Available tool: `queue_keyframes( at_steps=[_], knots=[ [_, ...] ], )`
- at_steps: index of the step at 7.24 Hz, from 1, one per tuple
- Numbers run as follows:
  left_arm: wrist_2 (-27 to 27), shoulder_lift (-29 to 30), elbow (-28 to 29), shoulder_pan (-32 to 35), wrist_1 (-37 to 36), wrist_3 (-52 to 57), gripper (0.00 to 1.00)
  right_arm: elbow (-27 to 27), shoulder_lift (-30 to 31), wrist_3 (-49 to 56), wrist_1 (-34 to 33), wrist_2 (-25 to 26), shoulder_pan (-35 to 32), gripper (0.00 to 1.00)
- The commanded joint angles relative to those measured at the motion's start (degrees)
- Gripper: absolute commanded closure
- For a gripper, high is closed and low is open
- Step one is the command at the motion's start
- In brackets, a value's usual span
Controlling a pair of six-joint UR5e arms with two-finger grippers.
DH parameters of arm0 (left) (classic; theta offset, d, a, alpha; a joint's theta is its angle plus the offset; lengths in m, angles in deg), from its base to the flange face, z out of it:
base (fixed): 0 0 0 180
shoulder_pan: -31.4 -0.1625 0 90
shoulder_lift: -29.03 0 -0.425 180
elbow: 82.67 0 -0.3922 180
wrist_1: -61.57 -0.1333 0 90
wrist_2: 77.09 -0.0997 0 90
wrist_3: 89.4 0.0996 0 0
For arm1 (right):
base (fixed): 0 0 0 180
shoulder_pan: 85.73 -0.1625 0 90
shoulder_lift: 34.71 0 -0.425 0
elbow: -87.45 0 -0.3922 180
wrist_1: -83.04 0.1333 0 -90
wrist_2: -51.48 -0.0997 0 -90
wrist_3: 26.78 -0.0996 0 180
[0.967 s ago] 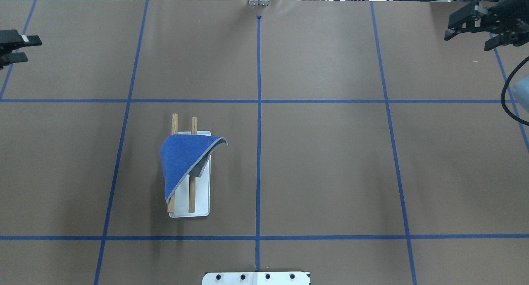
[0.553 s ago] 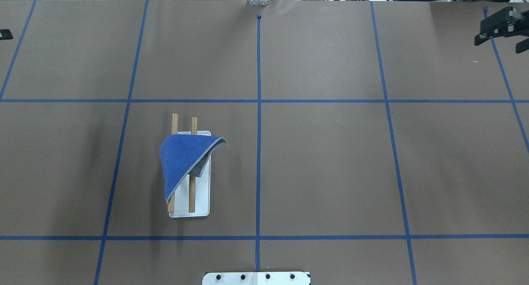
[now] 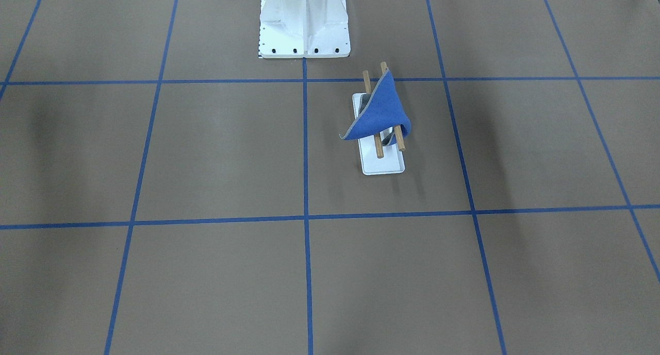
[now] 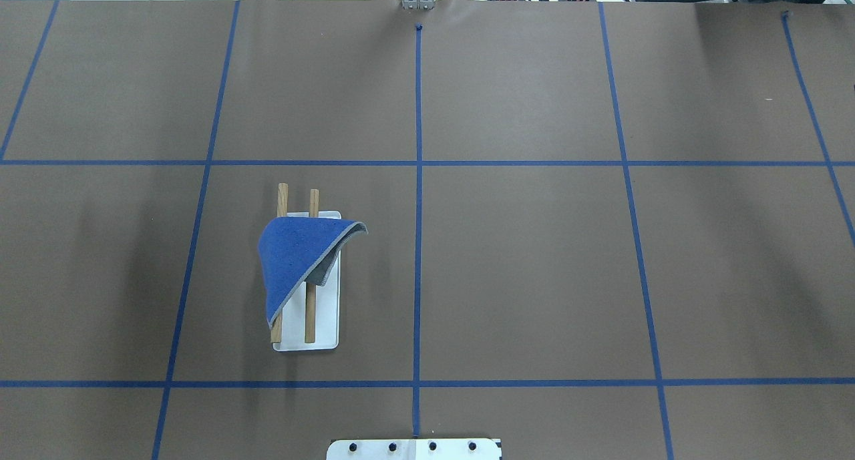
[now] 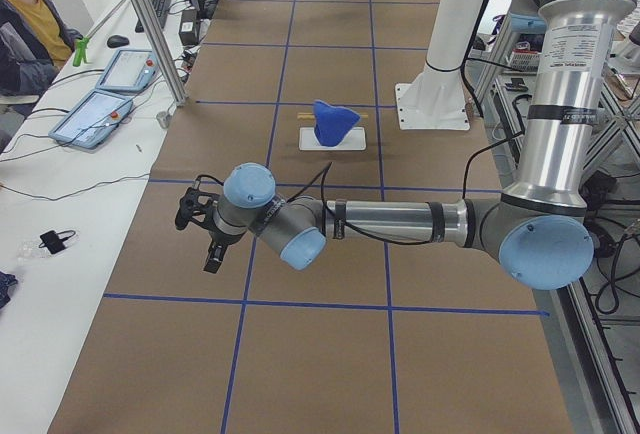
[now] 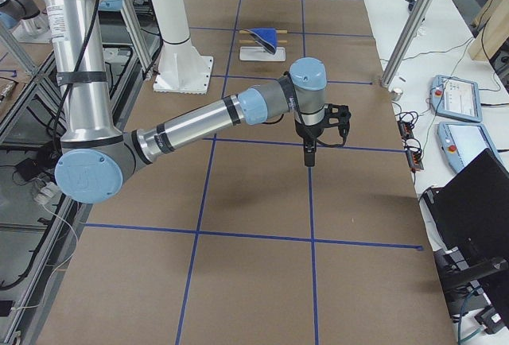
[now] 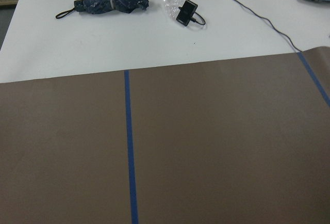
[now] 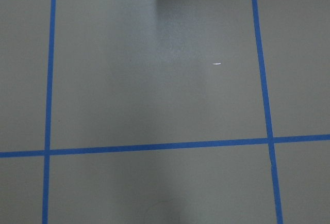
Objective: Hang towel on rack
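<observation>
towel draped blue side up across both rods of rack, one corner jutting past the base toward the centre line, grey underside showing there. rack standing on left half of desk. left hand and right hand above opposite desk ends, well apart from rack; both open.

Under the fingers of the left gripper you are seeing only flat brown table. The rack, carrying the towel, is standing well apart from them, with the white pedestal near it. The right gripper is hanging over bare table too, and a metal post is rising off to one side of its fingers at the table's edge.
</observation>
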Motion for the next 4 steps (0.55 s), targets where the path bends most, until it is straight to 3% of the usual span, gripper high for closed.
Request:
queue_keyframes(
  at_steps=[1,4],
  knots=[
    [7.57,2.19,-3.93,1.49,-15.7,0.75,0.02,-0.22,2.99,3.43,-0.02,-1.62,-0.98,0.0],
    [7.05,1.93,-9.66,-0.36,-27.58,8.44,0.02,0.39,5.72,6.6,-0.1,-1.62,-0.89,0.0]
  ],
)
